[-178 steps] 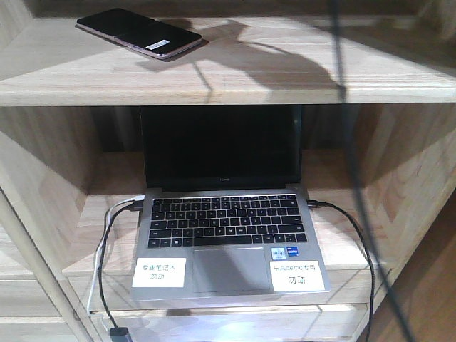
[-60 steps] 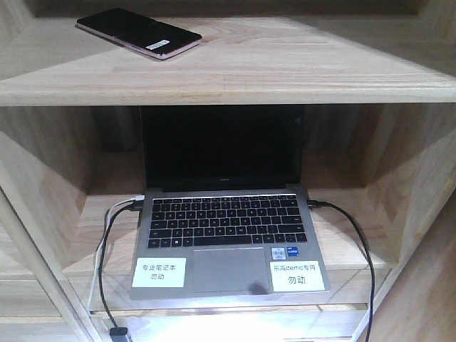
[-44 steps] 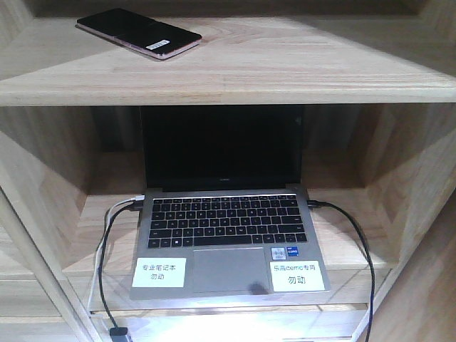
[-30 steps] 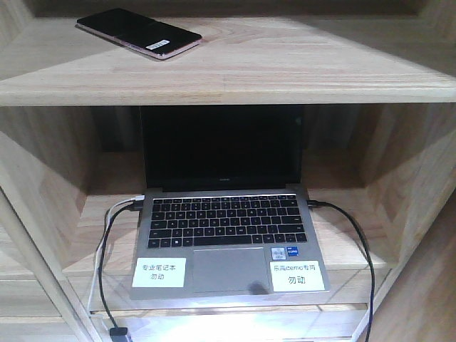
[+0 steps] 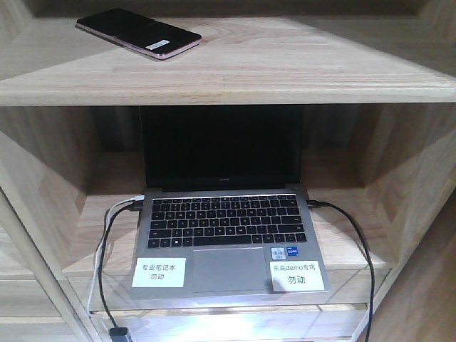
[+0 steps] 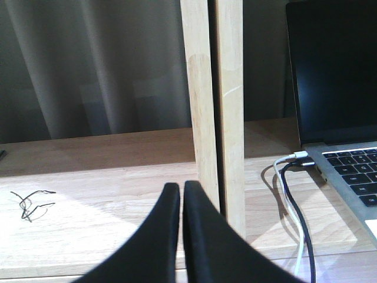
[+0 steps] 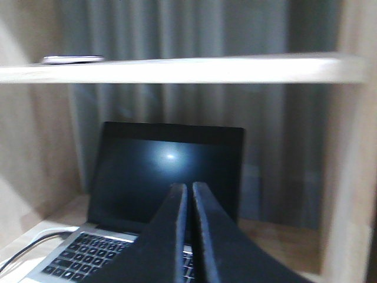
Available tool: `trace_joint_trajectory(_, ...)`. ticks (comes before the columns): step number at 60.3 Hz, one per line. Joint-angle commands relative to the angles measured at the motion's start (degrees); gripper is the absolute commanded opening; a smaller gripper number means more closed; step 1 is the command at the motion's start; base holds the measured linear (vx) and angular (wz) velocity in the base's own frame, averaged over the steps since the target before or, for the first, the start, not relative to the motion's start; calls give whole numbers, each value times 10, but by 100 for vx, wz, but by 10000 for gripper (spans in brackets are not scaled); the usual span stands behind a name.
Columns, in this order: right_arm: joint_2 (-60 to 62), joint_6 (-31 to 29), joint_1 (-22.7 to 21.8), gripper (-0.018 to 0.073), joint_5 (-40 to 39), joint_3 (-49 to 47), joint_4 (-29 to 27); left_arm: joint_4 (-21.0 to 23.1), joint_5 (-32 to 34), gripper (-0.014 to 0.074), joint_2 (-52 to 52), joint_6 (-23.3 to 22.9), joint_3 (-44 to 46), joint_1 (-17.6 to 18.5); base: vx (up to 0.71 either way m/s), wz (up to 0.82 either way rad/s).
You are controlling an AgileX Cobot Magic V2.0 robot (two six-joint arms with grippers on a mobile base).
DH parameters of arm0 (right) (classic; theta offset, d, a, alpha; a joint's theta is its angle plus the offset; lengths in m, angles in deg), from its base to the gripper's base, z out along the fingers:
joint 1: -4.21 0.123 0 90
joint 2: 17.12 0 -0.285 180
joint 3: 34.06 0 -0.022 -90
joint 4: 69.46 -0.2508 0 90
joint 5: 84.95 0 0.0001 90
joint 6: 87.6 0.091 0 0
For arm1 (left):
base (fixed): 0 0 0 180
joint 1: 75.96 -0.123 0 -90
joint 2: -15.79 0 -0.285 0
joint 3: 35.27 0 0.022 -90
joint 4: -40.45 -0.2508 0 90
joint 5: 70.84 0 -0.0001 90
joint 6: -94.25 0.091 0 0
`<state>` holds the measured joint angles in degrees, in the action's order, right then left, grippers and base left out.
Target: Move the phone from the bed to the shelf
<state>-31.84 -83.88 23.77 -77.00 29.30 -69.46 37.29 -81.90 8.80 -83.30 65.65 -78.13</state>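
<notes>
The phone (image 5: 139, 33), a glossy black slab with a pinkish edge and a small white sticker, lies flat on the upper board of the pale wood shelf (image 5: 285, 68), at its left. From the right wrist view the phone (image 7: 73, 59) shows edge-on at the top left on that board. My left gripper (image 6: 181, 188) is shut and empty, low in front of a shelf upright (image 6: 215, 106). My right gripper (image 7: 189, 190) is shut and empty, in front of the laptop. The bed is out of view. Neither gripper shows in the front view.
An open grey laptop (image 5: 226, 235) with a black screen sits on the lower board, with cables (image 5: 103, 263) plugged in on both sides. Shelf side walls (image 5: 410, 178) close in the laptop bay. A small tangle of wire (image 6: 29, 200) lies on the left board.
The dark arm and its shadow that crossed the right of the front view three seconds ago are gone. The phone has stayed where it lies.
</notes>
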Motion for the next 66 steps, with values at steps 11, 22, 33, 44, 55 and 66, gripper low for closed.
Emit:
trace_joint_trajectory(11,-5,12,-54,-1,-5,-16,20,3,40,1,6,-2,15,0,0,0)
trace_joint_trajectory(22,7,12,-142,-1,-13,12,0,3,40,1,6,-2,15,0,0,0)
trace_joint_trajectory(33,50,10,-202,-1,-16,68,-7,3,40,1,6,-2,15,0,0,0)
trace_joint_trajectory(44,82,10,-214,-1,-25,124,-7,3,40,1,6,-2,15,0,0,0)
trace_joint_trajectory(55,81,10,-214,-1,-47,159,-6,3,40,1,6,-2,15,0,0,0)
trace_joint_trajectory(66,81,10,-214,-1,-49,159,-6,3,40,1,6,-2,15,0,0,0)
